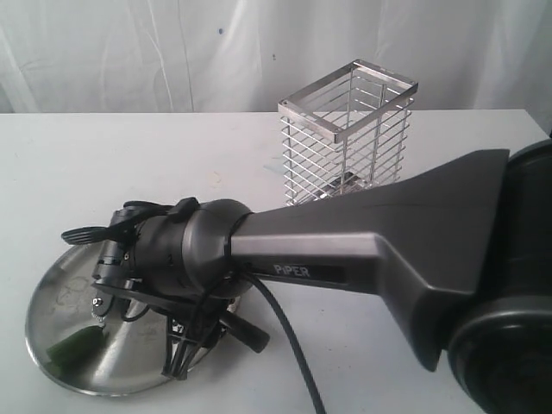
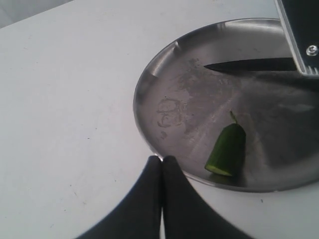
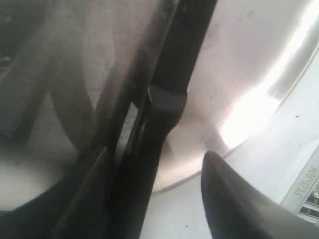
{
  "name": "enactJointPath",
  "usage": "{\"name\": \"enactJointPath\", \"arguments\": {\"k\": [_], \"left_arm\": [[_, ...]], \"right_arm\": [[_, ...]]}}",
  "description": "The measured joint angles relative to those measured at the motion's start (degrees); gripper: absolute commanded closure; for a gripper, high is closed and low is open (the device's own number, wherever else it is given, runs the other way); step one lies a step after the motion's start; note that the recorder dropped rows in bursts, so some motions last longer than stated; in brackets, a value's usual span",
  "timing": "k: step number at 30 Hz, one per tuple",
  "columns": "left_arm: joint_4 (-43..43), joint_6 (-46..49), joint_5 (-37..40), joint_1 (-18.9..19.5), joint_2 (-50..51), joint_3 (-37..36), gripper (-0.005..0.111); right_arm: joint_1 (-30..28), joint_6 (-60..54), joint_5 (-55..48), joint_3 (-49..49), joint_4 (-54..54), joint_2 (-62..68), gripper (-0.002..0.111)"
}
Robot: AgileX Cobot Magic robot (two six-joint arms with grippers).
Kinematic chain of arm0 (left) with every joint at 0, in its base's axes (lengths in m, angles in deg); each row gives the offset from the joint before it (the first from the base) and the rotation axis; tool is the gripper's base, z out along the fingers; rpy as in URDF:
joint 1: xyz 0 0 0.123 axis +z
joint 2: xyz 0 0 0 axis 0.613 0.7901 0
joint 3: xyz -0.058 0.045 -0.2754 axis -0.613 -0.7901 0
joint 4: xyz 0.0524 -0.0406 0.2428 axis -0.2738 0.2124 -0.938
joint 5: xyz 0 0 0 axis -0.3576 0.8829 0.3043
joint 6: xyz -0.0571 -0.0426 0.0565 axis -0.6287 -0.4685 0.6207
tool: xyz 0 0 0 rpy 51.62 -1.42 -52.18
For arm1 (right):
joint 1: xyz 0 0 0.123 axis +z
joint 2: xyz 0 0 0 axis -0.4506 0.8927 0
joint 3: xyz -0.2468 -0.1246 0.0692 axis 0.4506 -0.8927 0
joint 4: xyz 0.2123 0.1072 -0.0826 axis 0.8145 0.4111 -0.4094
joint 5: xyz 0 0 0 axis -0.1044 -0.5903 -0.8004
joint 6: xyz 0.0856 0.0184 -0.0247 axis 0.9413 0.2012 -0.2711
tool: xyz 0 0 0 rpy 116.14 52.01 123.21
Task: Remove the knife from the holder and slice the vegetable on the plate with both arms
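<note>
White curtains hang behind the counter (image 1: 129, 155). My right hand (image 1: 116, 259) grips the knife (image 2: 249, 64) over the plate (image 1: 129, 375), far from the vegetable (image 2: 227, 149). Left hand (image 2: 162, 172) is clenched, empty. I should pin the vegetable first, then cut.

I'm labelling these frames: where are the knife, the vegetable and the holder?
knife (image 2: 249, 64): left wrist view, mid-blade.
vegetable (image 2: 228, 148): left wrist view, green skin.
holder (image 1: 348, 142): exterior view, front wire wall.
</note>
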Motion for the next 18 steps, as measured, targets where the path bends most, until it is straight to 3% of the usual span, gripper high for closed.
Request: {"name": "enactJointPath", "arguments": {"k": [5,8,18], "left_arm": [[0.0,0.0,0.0,0.0,0.0,0.0,0.107],[0.0,0.0,0.0,0.0,0.0,0.0,0.107],[0.0,0.0,0.0,0.0,0.0,0.0,0.107]], "right_arm": [[-0.6,0.8,-0.4,0.0,0.0,0.6,0.092],[-1.0,0.9,-0.4,0.0,-0.3,0.9,0.102],[-2.0,1.0,-0.5,0.4,-0.1,-0.8,0.105]]}}
